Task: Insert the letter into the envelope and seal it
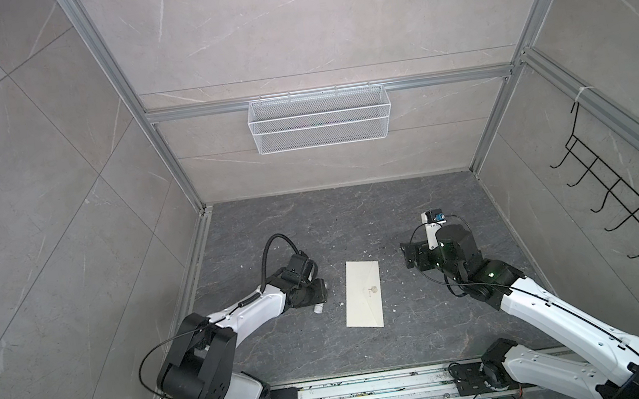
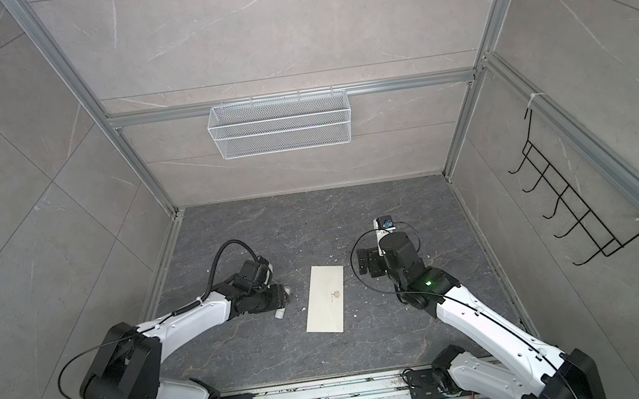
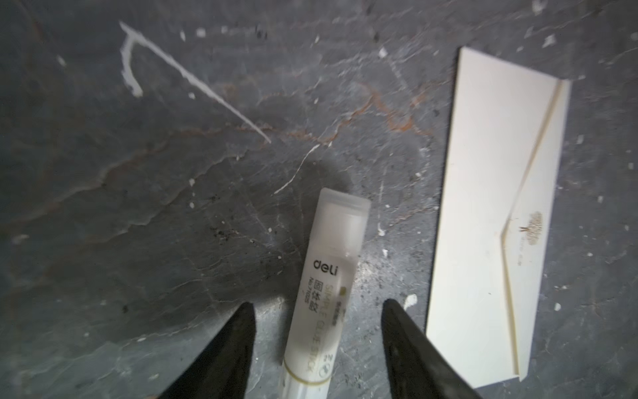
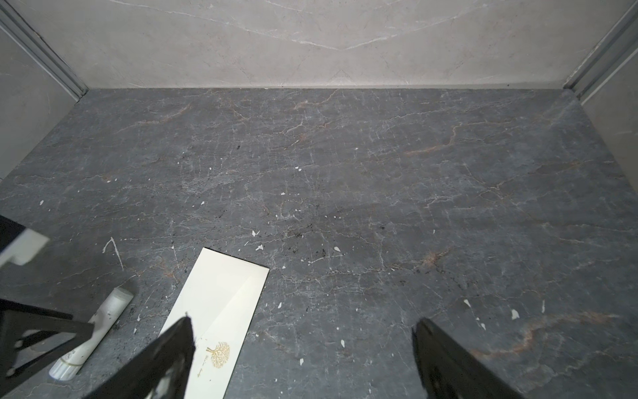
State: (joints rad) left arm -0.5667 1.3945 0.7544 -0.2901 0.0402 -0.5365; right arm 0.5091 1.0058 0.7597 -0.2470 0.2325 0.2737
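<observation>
Pale grey marbled walls [image 1: 58,201] in an aluminium frame enclose a dark, veined stone tabletop [image 1: 354,221] flecked with white chips. A white mesh basket [image 1: 320,125] hangs on the back wall and a black wire hook rack [image 1: 612,208] on the right one. The envelope [image 1: 363,293] lies flat mid-table between the arms, flap folded down, gold tree emblem up. The right gripper [image 4: 303,318] hovers beside it, jaws spread wide with nothing between them. The left gripper [image 3: 317,304] stands parted around a capped white glue stick [image 3: 328,276], with a gap showing on each side; the stick lies on the stone just beside the envelope, apart from it.
</observation>
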